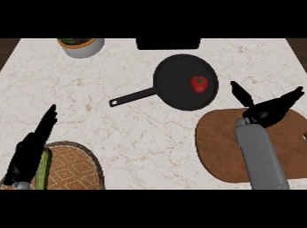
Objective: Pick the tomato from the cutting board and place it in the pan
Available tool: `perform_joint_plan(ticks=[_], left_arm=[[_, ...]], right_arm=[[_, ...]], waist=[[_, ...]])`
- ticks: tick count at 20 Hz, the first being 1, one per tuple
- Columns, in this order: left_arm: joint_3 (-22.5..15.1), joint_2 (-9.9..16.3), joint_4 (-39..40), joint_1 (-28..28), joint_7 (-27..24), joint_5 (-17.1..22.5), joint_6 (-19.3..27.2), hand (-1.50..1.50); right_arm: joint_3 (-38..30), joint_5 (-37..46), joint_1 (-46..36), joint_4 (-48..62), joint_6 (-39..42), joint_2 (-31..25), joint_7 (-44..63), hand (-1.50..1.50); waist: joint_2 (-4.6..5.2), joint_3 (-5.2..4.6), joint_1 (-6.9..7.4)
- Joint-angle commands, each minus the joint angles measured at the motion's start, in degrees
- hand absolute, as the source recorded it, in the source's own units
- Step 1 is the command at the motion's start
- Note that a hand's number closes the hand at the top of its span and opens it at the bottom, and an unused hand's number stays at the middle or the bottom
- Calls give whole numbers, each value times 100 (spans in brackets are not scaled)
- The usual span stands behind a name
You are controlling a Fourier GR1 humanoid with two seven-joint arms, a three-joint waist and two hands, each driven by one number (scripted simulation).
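A red tomato (pixel 198 83) lies inside the black pan (pixel 175 75), toward its right side. The pan's handle points down-left across the counter. The brown cutting board (pixel 218 147) lies at the lower right with nothing on its bare surface. My right hand (pixel 267 109) hovers over the board's top edge, fingers and thumb spread apart and holding nothing, a short way right of and below the pan. At the lower left my left hand (pixel 31 149) rests open with straight fingers pointing up.
A woven mat (pixel 77 167) with a green vegetable (pixel 44 167) lies under my left hand. A white pot (pixel 82 46) with greenery stands at the back left. A dark object (pixel 168 43) sits at the counter's back edge.
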Motion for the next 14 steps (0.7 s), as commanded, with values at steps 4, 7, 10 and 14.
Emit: perform_joint_plan(ticks=[4, 7, 10, 14], left_arm=[[-59, -94, -183, 352, -142, -172, 74, 0], [10, -149, 60, 50, -90, -134, 56, 0], [136, 21, -141, -7, 59, -62, -137, 0], [-25, -293, 172, -175, -11, -246, -29, 0]], right_arm=[[829, 186, 2325, -2256, 53, 64, 360, -150], [1490, 310, 3309, -3325, -16, 65, 625, -150], [2047, 484, 4301, -3996, -253, 65, 847, -150], [2446, 814, 5286, -5223, 48, 66, 1161, -150]], waist=[[-12, -6, -59], [-3, -10, -90], [25, -4, -7], [46, -3, 13]])
